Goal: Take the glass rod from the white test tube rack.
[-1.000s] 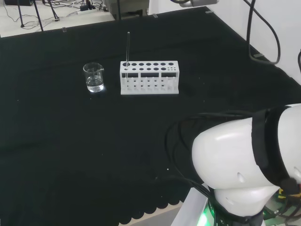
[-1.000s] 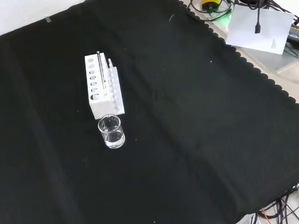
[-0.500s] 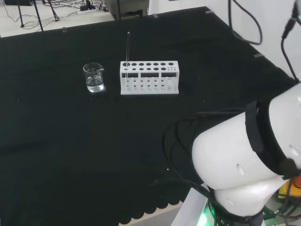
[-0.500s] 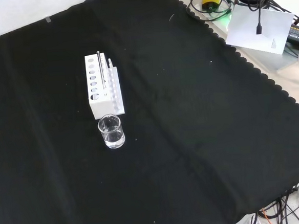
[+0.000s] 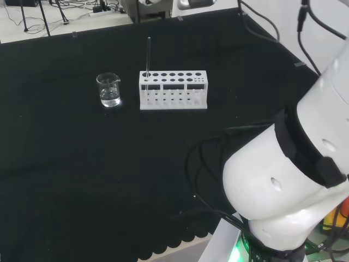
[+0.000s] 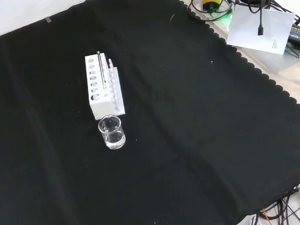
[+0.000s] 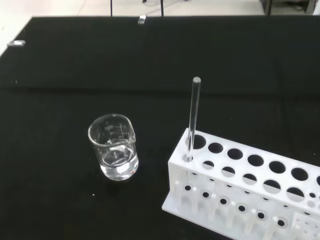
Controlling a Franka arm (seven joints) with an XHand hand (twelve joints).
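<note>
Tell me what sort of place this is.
Most likely a robotics lab set up for chemistry-style handling: a white test tube rack with a glass rod upright in an end hole, a small beaker of clear liquid beside it, on a black cloth bench with cables at its edges.

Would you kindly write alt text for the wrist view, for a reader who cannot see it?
A clear glass rod stands upright in an end hole of a white test tube rack on black cloth. Beside the rack, apart from it, stands a small glass beaker holding a little clear liquid.

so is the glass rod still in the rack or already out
In. The glass rod stands upright in an end hole of the white rack, at the end nearest the beaker.
</note>
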